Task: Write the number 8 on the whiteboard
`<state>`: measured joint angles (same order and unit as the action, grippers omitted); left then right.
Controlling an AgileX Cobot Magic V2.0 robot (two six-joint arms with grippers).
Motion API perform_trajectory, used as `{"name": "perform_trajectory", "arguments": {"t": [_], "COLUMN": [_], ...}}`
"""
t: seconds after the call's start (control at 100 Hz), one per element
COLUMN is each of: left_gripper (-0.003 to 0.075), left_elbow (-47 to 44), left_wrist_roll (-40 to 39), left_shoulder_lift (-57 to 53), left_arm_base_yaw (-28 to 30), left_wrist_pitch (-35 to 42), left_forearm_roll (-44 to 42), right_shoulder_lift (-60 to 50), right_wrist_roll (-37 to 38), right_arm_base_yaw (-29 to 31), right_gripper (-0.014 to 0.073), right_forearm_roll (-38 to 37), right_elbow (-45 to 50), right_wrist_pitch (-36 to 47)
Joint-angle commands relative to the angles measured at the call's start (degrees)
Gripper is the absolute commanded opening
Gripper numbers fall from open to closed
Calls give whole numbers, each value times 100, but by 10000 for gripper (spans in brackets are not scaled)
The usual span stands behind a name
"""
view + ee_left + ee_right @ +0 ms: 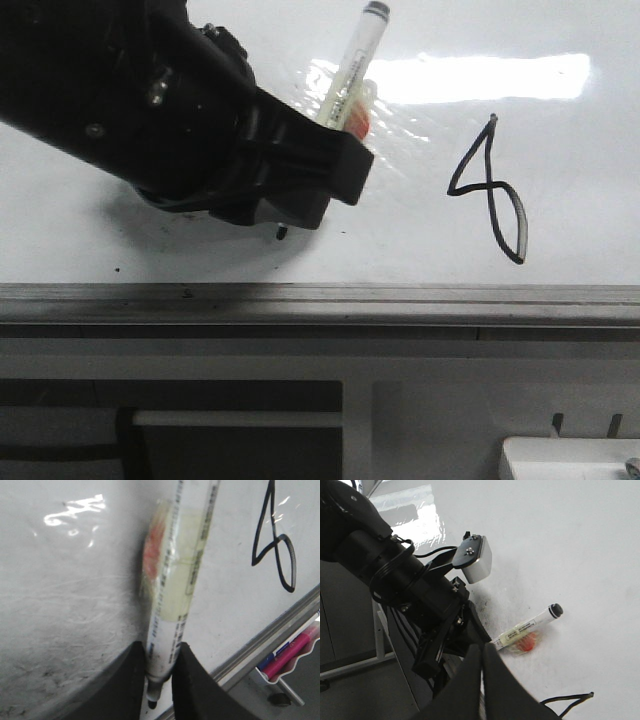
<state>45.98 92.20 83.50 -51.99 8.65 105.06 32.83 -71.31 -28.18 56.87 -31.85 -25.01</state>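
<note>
The whiteboard [560,240] is glossy white with glare. The number 8 [490,190] is a thin black slanted figure at its right, like a 4 with a narrow lower loop; it also shows in the left wrist view [275,550]. My left gripper [295,205] is shut on a white marker [355,70] with a yellowish label; an orange patch shows behind the marker. It grips near the black tip [151,703], which points at the board left of the figure; contact cannot be told. My right gripper [481,652] is shut and empty, beside the left arm [405,585].
A grey metal rail [320,300] runs along the board's near edge. Below it hangs a small tray with pink and blue markers [292,652]. A white object [570,460] sits at the lower right. Black specks [150,268] dot the board near the rail.
</note>
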Motion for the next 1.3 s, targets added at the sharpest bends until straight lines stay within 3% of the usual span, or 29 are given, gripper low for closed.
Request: {"name": "perform_trajectory", "arguments": {"t": [0.0,0.12,0.25,0.5,0.79,0.86,0.93,1.17,1.29], "left_gripper": [95,321,439,522,524,498,424,-20,-20], "left_elbow": [93,93,93,93,-364,-675,-1032,-2123,-2498], "left_wrist_roll": [-67,-76,-76,-76,-66,-66,-66,-66,-66], "left_shoulder_lift": [-22,-22,-22,-367,-2392,-3046,-3723,-5856,-6566], "left_arm_base_yaw": [92,92,92,80,-486,-694,-930,-1487,-1573], "left_wrist_pitch": [938,938,979,1008,1032,944,846,698,689], "left_forearm_roll": [166,166,166,166,166,166,166,166,166], "right_shoulder_lift": [-6,-6,-6,-6,-90,-294,-618,-2082,-2606], "right_wrist_roll": [11,11,11,11,11,11,11,47,47], "right_arm_base_yaw": [38,38,38,38,48,48,48,48,48], "right_gripper": [-64,-64,-64,-64,-64,-63,-63,-64,-64], "right_forearm_roll": [167,167,167,167,-71,-71,-71,-20,-20], "right_elbow": [-135,-135,-135,-135,-126,-32,150,1144,1470], "right_wrist_pitch": [277,277,277,277,302,423,670,1971,2203]}}
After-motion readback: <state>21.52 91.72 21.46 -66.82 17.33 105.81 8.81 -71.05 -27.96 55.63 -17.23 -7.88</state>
